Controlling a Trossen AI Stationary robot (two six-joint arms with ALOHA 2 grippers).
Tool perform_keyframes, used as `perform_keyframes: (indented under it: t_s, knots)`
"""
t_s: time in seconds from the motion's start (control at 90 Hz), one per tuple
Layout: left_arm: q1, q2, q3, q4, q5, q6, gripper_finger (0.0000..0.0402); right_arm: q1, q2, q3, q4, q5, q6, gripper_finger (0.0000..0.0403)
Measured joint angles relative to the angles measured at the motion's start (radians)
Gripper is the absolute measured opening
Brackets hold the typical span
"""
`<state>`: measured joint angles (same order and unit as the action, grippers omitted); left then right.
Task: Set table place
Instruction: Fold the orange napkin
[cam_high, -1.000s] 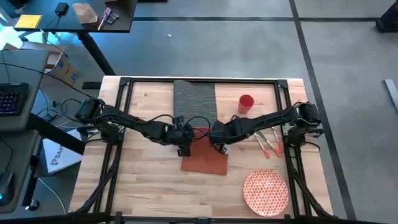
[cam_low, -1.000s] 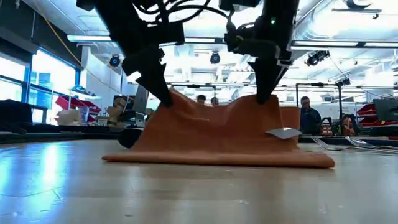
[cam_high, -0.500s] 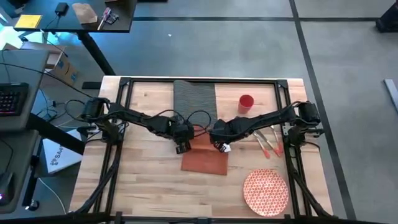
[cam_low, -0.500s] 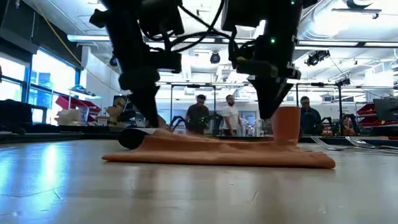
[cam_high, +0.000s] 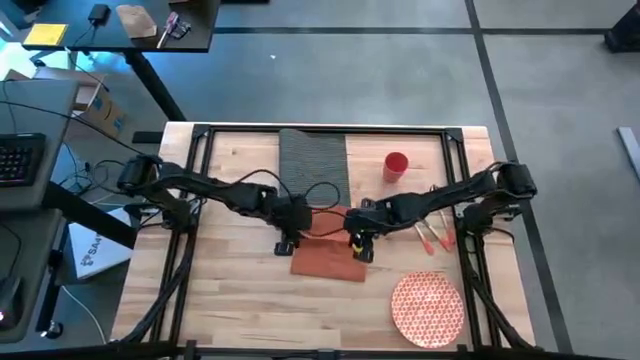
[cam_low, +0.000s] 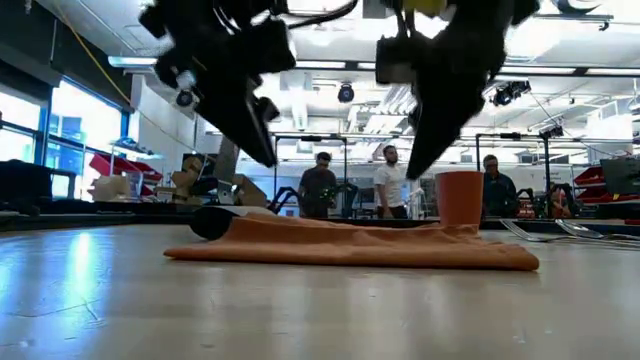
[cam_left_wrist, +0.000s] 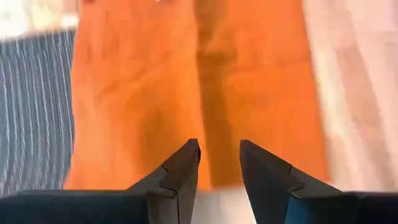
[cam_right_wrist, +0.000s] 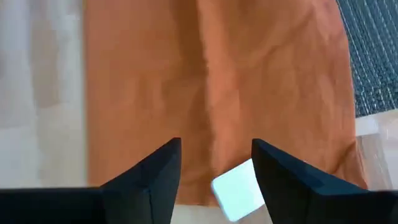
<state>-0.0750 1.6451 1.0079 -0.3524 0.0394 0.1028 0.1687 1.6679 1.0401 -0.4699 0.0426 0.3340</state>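
While napkin (cam_high: 328, 258) lay flat on table (cam_high: 230, 290), touching placemat (cam_high: 312, 160): left gripper (cam_high: 286, 243) and right gripper (cam_high: 358, 246) hovering above, parted, empty. Advised: regrasp near-edge corners evenly, avoiding creases.

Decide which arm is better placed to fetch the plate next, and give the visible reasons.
Probably the right. The plate lies at the table's near right corner, on the right arm's side, and the right gripper hangs open and empty above the napkin. The left gripper, also open, would have to cross over.
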Motion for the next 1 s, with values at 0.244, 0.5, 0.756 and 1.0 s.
perform_keyframes:
  t_s: [0.244, 0.5, 0.756, 1.0]
  knots:
    - [0.004, 0.123, -0.001, 0.005, 0.03, 0.014, 0.0108, 0.001, 0.0, -0.128, 0.162, -0.041, 0.005, 0.0151]
    - [0.0, 0.171, 0.0, -0.038, 0.03, 0.004, 0.0106, 0.001, 0.027, -0.214, 0.262, -0.078, 0.006, 0.012]
    - [0.001, 0.17, 0.007, -0.072, 0.086, 0.007, 0.0025, 0.001, 0.068, -0.193, 0.265, -0.08, 0.007, 0.0015]
    - [0.0, 0.121, 0.152, -0.27, 0.099, 0.014, 0.0001, 0.001, 0.041, -0.022, 0.035, -0.162, -0.006, 0.0]
